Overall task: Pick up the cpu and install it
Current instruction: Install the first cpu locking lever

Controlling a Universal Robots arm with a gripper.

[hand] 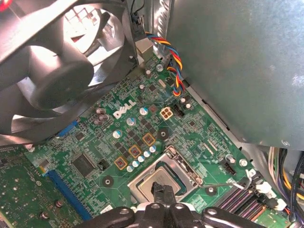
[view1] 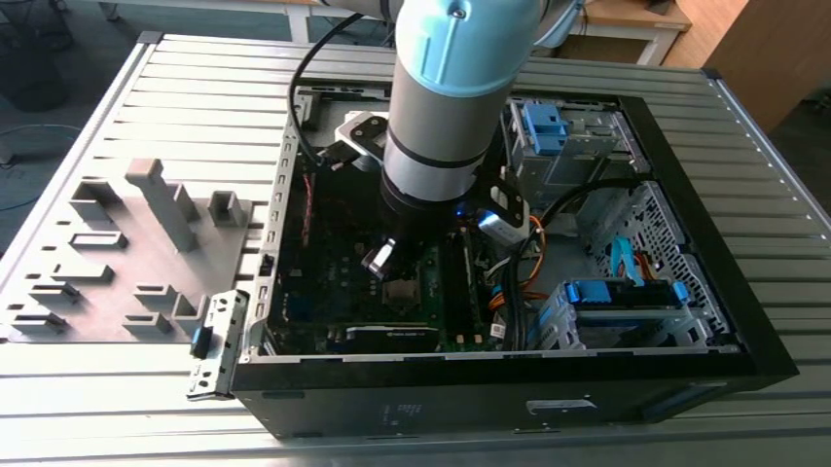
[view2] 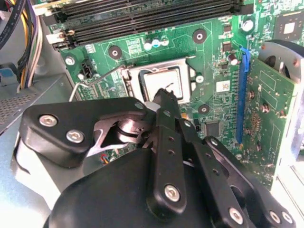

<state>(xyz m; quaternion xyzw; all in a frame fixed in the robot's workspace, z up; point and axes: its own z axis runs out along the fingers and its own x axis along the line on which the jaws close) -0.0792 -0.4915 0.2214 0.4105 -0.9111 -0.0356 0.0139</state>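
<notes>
The tool (hand: 161, 189) is down inside the computer case (view1: 454, 394). Its two fingers are pressed together with nothing between them. The cpu (view2: 164, 80) lies flat in its socket (view2: 130, 80) on the green board (hand: 190, 137), right under the tool's tip. I cannot tell if they touch.

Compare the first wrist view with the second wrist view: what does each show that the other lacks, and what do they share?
First wrist view: a large round black case fan, a twisted bundle of red, yellow, blue and black wires and a plain grey metal box wall.

Second wrist view: a curved grey fan housing.

Both wrist views: the small square silver-topped cpu within its metal socket frame on the green motherboard, with the black gripper over it.
</notes>
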